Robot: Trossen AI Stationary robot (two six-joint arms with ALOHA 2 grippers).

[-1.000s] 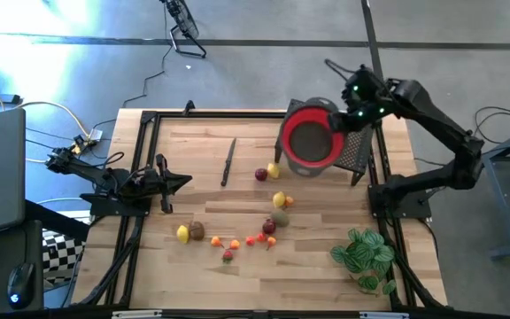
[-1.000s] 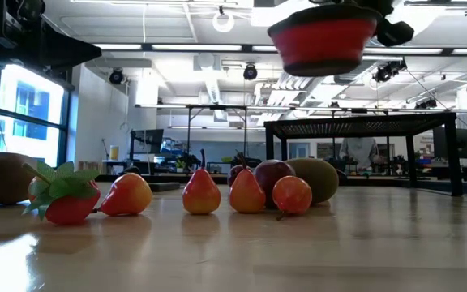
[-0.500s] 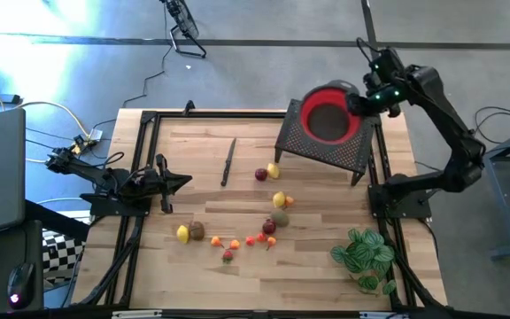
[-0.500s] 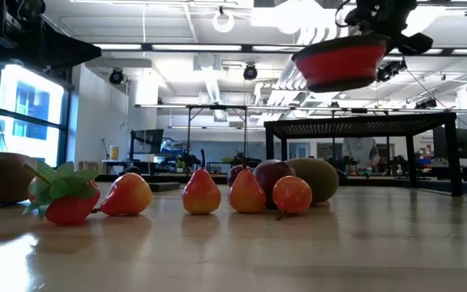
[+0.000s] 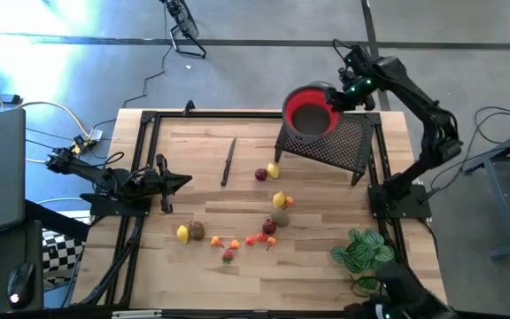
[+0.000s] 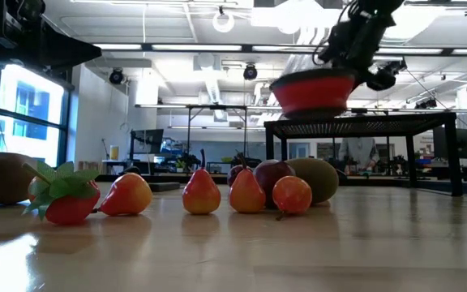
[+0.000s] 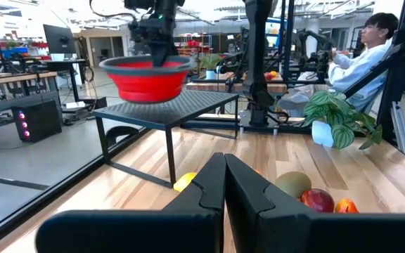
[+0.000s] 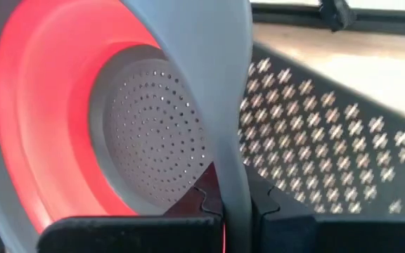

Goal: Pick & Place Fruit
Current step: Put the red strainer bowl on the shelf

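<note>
A red bowl [image 5: 311, 112] with a grey rim and a perforated bottom hangs over the far left part of a black mesh rack [image 5: 330, 149]. My right gripper [image 5: 340, 94] is shut on the bowl. In the low view the bowl [image 6: 312, 91] sits just above the rack's top [image 6: 363, 122]; I cannot tell whether they touch. Several small pieces of fruit [image 5: 279, 201] lie scattered on the wooden table, a few of them in the middle and more [image 5: 189, 232] nearer the front. My left gripper [image 5: 184, 182] is shut on nothing at the table's left. My right gripper pinches the bowl's grey rim [image 8: 229, 112] on the side toward the table's right, one finger inside the bowl and one outside. The fingers [image 8: 262, 205] slant down from above and from the right. The bowl hangs roughly level, opening up.
A thin dark knife [image 5: 228, 161] lies on the table left of the rack. A green leafy plant [image 5: 364, 252] stands at the near right corner. Black frame rails [image 5: 140, 159] run along the table's edges. A person [image 7: 357, 49] sits beyond the table.
My right gripper has carried the bowl toward the table's far edge and downward, swinging first right and then back left. The bowl has sunk from high above the table to just over the rack's top. The fruit has not moved.
</note>
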